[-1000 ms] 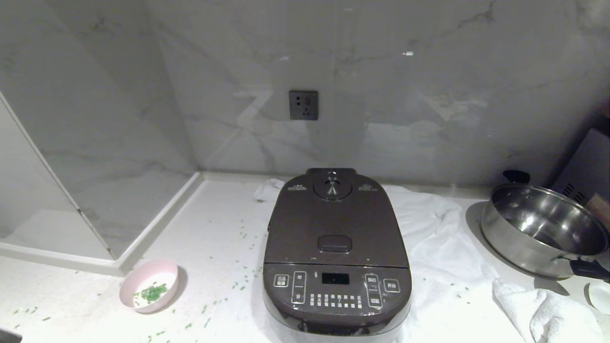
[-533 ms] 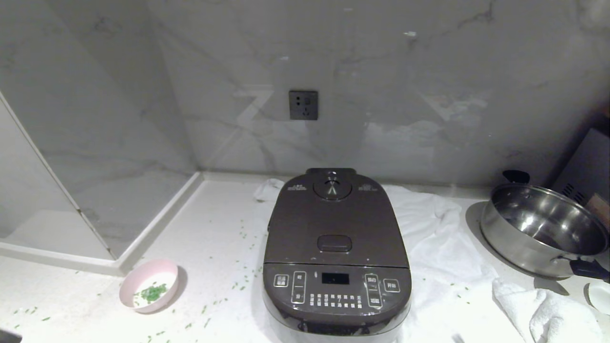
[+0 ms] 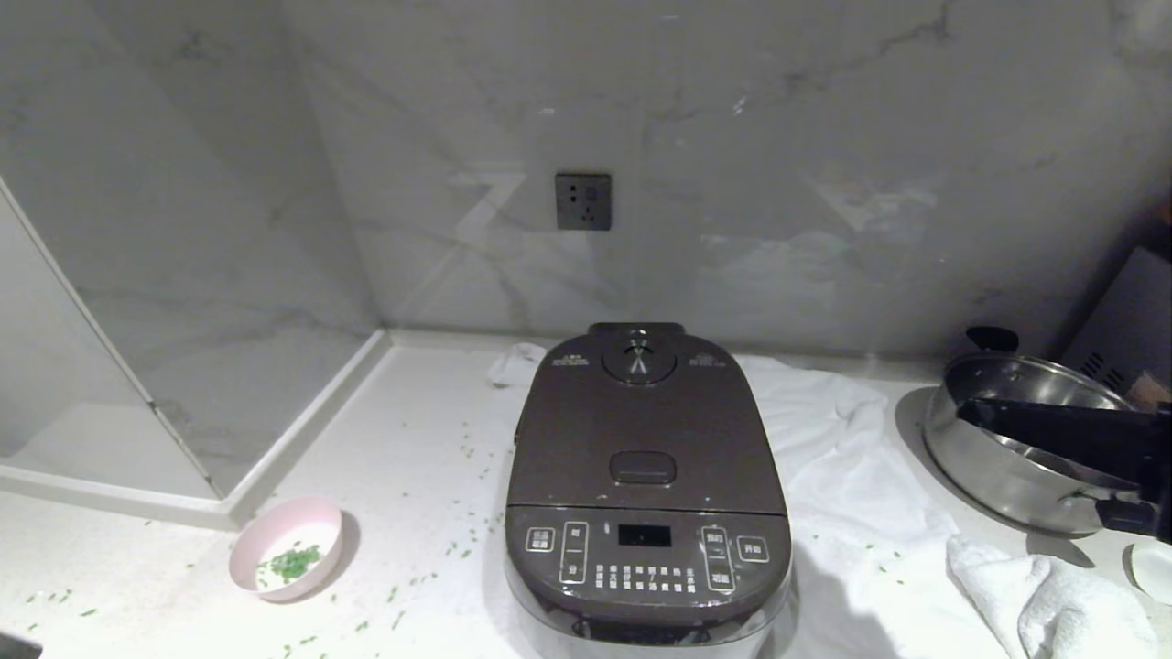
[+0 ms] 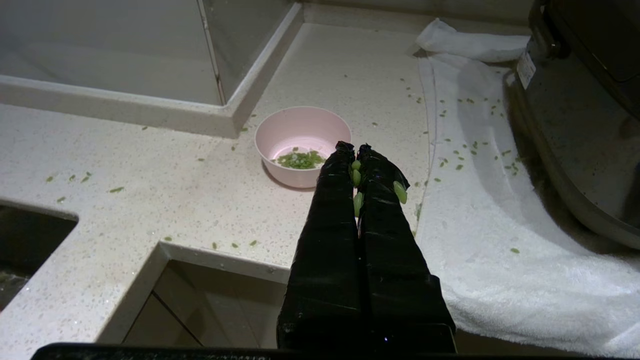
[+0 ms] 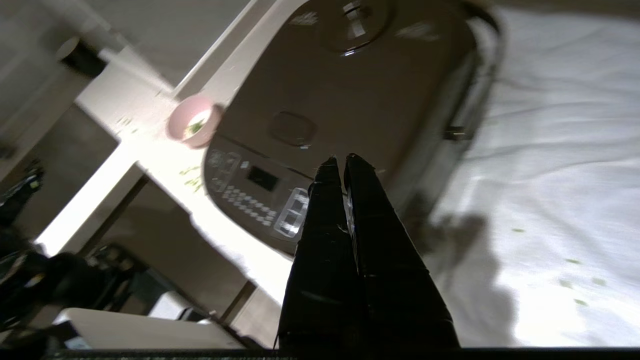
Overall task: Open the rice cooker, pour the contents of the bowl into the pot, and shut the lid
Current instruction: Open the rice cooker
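i see my right gripper [image 5: 339, 159] pressed together, empty, beside the closed dark brown-grey rice cooker [image 3: 645, 485]. if it misses the oblong latch button [image 3: 643, 468], the lid stays locked; the small pale pink bowl [image 3: 287, 547] waits at the cooker's left.

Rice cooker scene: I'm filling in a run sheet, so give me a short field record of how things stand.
rice cooker: on white towel
lid: shut
bowl: left of cooker, upright, on the counter
contents of the bowl: green bits inside; more scattered around
right tool: shut, empty, in the air right of the cooker
left tool: shut, green bits stuck on
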Controlling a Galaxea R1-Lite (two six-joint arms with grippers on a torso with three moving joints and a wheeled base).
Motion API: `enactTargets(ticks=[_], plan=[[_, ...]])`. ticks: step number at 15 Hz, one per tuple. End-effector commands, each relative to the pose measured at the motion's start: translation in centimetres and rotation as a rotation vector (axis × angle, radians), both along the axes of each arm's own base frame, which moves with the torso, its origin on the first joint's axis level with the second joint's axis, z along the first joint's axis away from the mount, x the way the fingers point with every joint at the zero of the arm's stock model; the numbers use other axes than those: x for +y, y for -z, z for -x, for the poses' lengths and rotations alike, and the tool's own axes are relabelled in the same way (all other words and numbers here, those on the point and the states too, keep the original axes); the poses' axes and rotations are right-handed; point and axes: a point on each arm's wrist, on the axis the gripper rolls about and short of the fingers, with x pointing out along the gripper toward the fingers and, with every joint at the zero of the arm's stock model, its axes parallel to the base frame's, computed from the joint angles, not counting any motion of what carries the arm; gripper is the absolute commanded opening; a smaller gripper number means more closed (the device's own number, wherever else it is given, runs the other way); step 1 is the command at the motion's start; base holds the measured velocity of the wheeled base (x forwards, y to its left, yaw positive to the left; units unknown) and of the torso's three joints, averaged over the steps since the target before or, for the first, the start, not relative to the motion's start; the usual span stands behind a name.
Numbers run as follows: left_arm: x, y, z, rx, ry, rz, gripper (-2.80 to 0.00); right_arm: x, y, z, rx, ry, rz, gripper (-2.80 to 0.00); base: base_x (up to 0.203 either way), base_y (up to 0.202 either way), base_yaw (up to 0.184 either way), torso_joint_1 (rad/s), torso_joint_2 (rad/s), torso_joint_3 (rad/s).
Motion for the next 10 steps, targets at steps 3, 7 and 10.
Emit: enactTargets(ticks=[3,7,10], plan=[[0.0,0.0,0.0,0.000,0.000,0.001,-2.80,6.4,1.5,-5.4,0.183,-0.112,0.045,-2.80,0.000,0.000,0.000,0.000,0.00,0.000],[0.0,0.0,0.0,0.001,-0.002,0.010,-2.80,10.6,1.9,-9.4,0.317,-0.197,-0.020,-2.80,0.000,0.000,0.000,0.000,0.00,0.000],[0.0,0.0,0.0,0.001,-0.002,0.010,-2.80,13.0,3.3,-10.6,0.410,-0.268,-0.018,-2.80,0.000,0.000,0.000,0.000,0.00,0.000]])
